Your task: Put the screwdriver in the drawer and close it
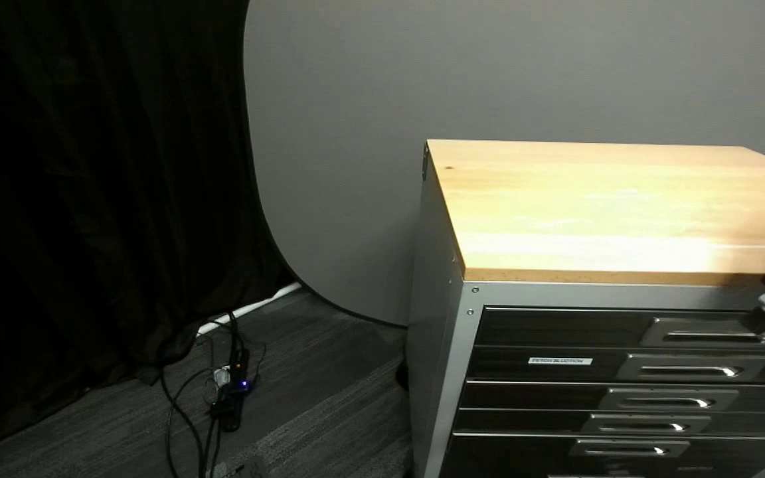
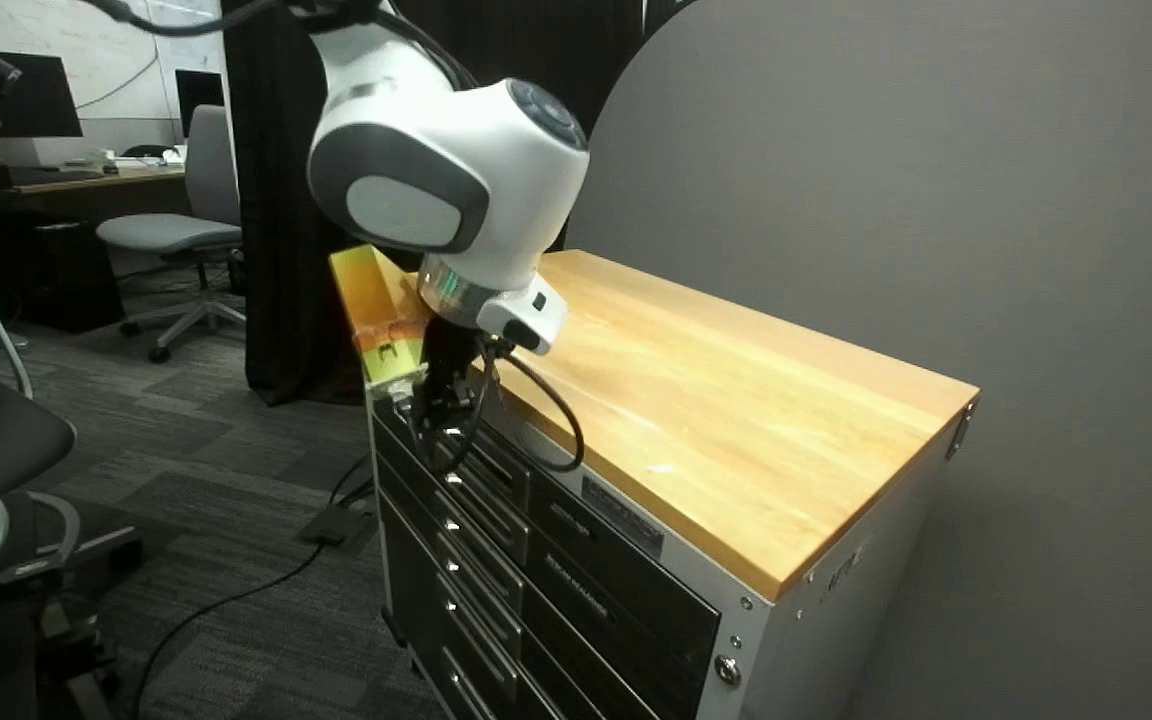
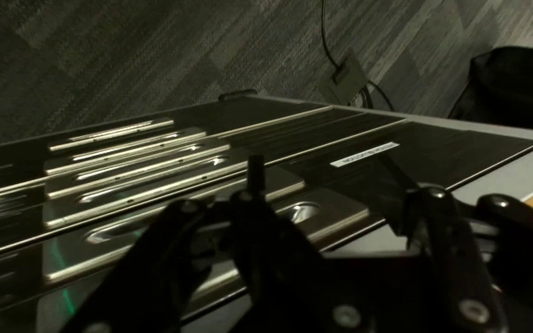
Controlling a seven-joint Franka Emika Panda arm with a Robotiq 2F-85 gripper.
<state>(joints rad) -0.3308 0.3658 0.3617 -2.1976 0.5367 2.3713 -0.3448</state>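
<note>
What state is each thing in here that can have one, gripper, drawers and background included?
Gripper: open, holding nothing that shows.
Top drawer: closed.
Lower drawers: closed, as far as they show.
Cabinet lock: cannot tell whether locked.
Power strip: lights on, blue and orange.
Grey chair: unoccupied.

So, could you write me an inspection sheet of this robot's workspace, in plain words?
Surface: wooden top, bright with glare in an exterior view.
Job's things: drawers look shut; screwdriver: nothing seen.
Clutter: small white spot on that top; yellow-orange shape showing beside the arm; can't identify either.
Claw: open, in front of the drawers; nothing seen in its grasp.
Cables: cable loop below the arm; black cords and power strip with lights on the carpeted floor.
Surroundings: black curtain, gray backdrop, desk, chairs.
</note>
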